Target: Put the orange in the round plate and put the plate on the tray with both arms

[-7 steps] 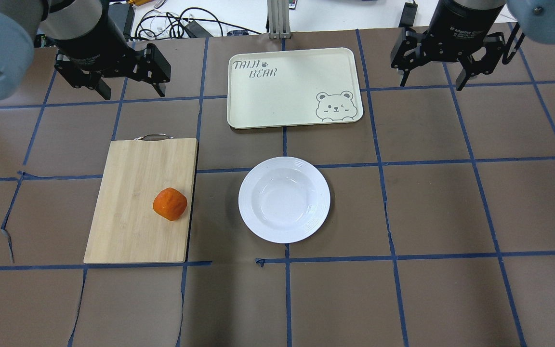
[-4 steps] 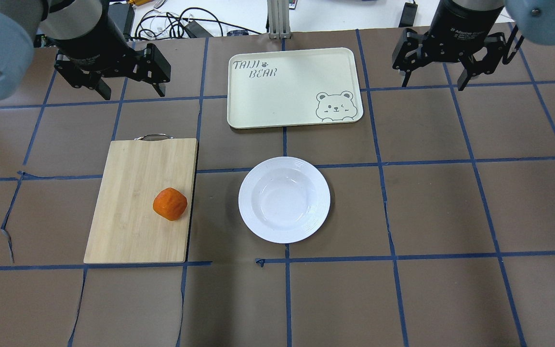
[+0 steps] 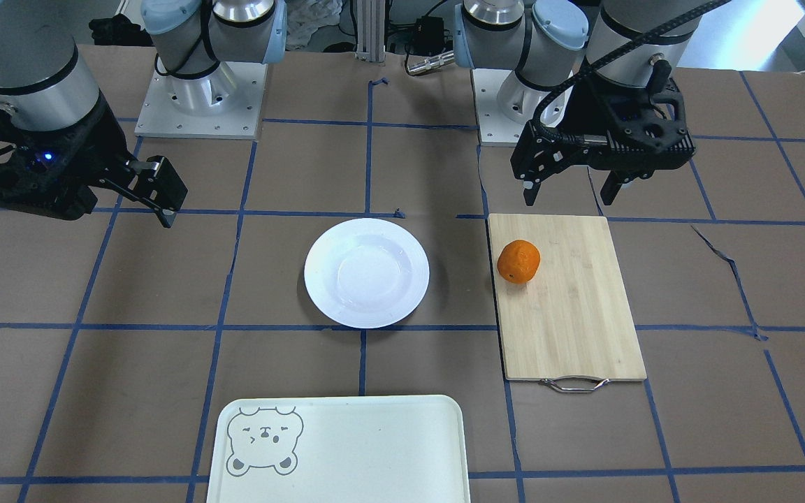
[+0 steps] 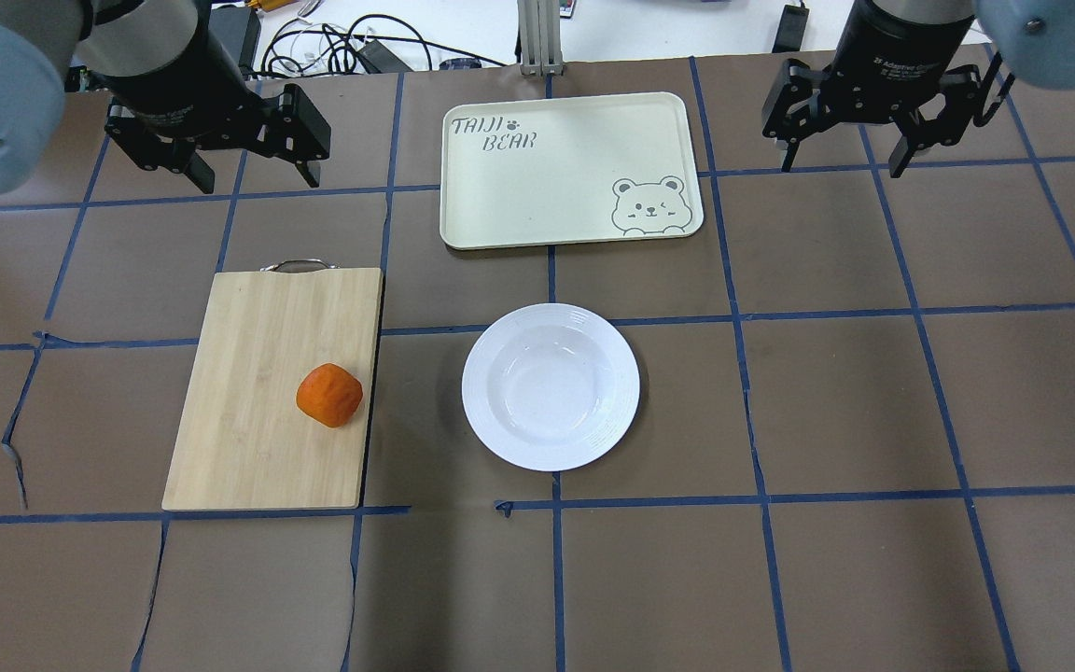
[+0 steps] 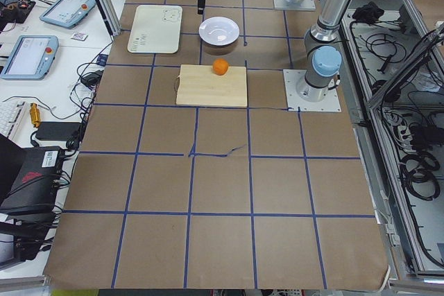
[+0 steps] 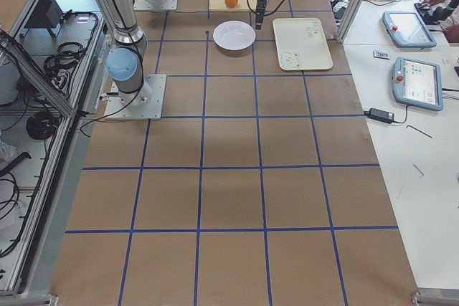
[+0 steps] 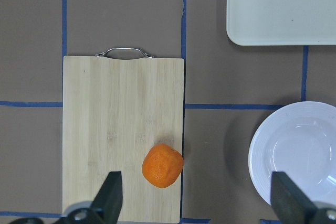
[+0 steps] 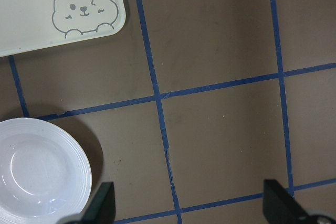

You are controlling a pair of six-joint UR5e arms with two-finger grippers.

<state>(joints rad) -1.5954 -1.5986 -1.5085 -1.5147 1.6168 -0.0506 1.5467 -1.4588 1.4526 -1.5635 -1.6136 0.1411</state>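
Note:
The orange (image 4: 329, 395) rests on the right part of a bamboo cutting board (image 4: 248, 411); the left wrist view has the orange (image 7: 163, 166) low in frame. To its right the round plate (image 4: 551, 386) lies empty on the table. Behind the plate is the cream tray (image 4: 547, 177) with the bear face, also empty. My left gripper (image 4: 258, 177) hangs open high above the table, beyond the board's handle end. My right gripper (image 4: 841, 166) hangs open to the right of the tray. Neither holds anything.
Brown paper with a grid of blue tape covers the table (image 4: 836, 401). A metal handle (image 4: 295, 266) sticks out of the board's far end. Cables and a post stand beyond the table's far edge (image 4: 537, 37).
My right gripper has drifted slightly to the right in the overhead view. The left gripper, orange, plate and tray have not moved.

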